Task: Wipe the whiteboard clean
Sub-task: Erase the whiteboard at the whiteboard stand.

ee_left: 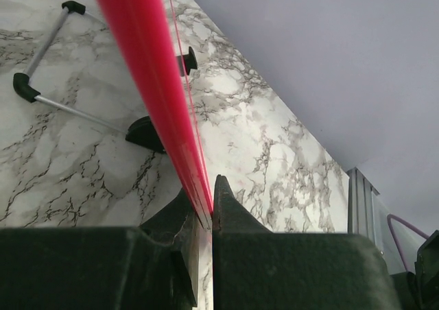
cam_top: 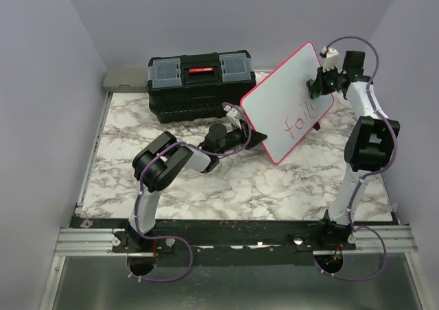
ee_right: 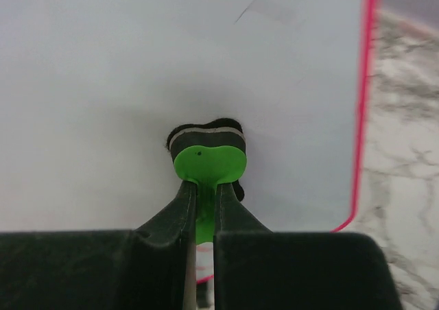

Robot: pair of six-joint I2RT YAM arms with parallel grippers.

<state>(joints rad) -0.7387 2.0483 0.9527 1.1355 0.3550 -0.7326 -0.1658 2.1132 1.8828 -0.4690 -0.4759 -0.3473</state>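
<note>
The whiteboard (cam_top: 288,99) is white with a pink-red rim and stands tilted above the marble table, with red handwriting (cam_top: 302,121) on its lower right. My left gripper (cam_top: 254,139) is shut on the board's lower left edge; in the left wrist view the red rim (ee_left: 147,84) runs up from between my closed fingers (ee_left: 211,217). My right gripper (cam_top: 317,85) is shut on a green eraser (ee_right: 208,166) whose black felt pad presses on the white face (ee_right: 123,84), near the board's right rim and above the writing.
A black toolbox (cam_top: 200,84) with a red latch stands at the back left of the marble table (cam_top: 206,180). A grey flat object (cam_top: 125,79) lies to the left of it. A metal stand with black feet (ee_left: 41,84) lies on the table under the board.
</note>
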